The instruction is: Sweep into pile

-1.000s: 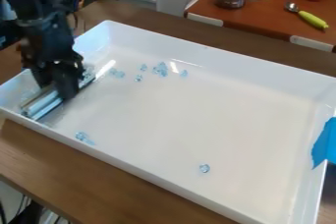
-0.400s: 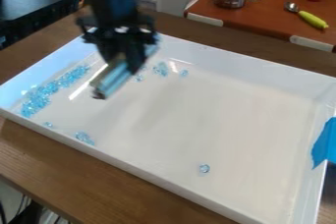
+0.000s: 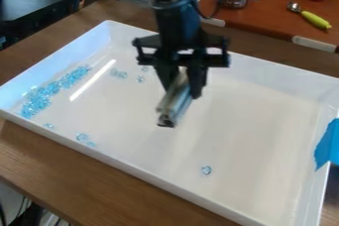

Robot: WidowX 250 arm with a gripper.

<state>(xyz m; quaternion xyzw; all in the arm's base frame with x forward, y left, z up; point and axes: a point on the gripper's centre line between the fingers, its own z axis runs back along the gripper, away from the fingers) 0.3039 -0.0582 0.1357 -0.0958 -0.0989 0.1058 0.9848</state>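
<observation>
Moved since the earlier frames: sweeper bar (image 3: pixel 173 105), carried rightward from the left wall to the middle of the tray (image 3: pixel 271 79); the bead band (image 3: pixel 39 100) by that wall is left in place.

Item: gripper (image 3: pixel 180 91), one. Jaws closed on the bar, which is apparently held clear of the tray floor so that a fresh stroke can be started without beads being dragged.

Item: tray, white, high-walled, set on the wooden counter (image 3: pixel 99 180); by its walls the beads are presumably meant to be contained.

Item: loose beads. One pair (image 3: pixel 83 138) is found by the near wall, a single bead (image 3: pixel 206 170) farther right, a small cluster (image 3: pixel 118 73) toward the back. Gathering is judged well advanced, these strays being still owed.

Orientation: the bar's long axis is slanted, near end down and slightly left, far end up between the jaws; the band is stretched alongside the left wall.
</observation>
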